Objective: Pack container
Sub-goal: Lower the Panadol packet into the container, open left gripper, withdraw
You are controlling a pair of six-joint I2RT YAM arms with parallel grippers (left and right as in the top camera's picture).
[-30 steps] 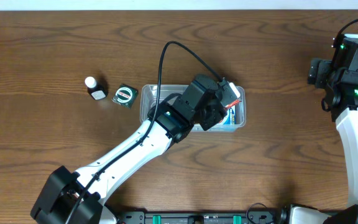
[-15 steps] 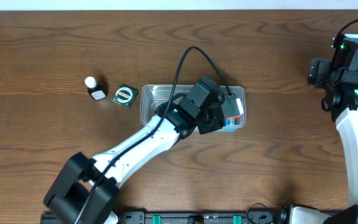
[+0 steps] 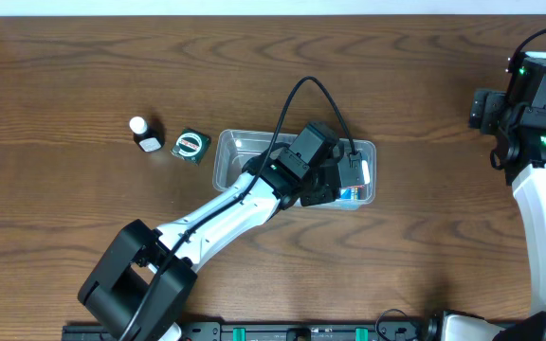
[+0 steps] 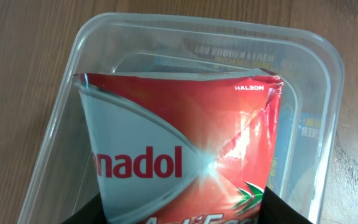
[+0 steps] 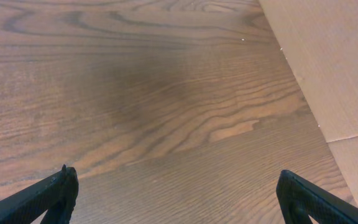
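Centrally on the table [image 3: 83, 57] lies the container [image 3: 230, 156], its long side running left to right. The left gripper [image 3: 349, 174] hangs over its right end, clenched on a red packet [image 4: 185, 155] that reaches inside the rim, above a blue packet [image 4: 300, 130] on the bottom. Open room shows in the container's left half. The right gripper [image 5: 178, 190] is far right, well apart, fingers spread wide over wood. Just beside the container's far-left corner sits a green tin [image 3: 190, 145], and left of that a small bottle [image 3: 144, 134].
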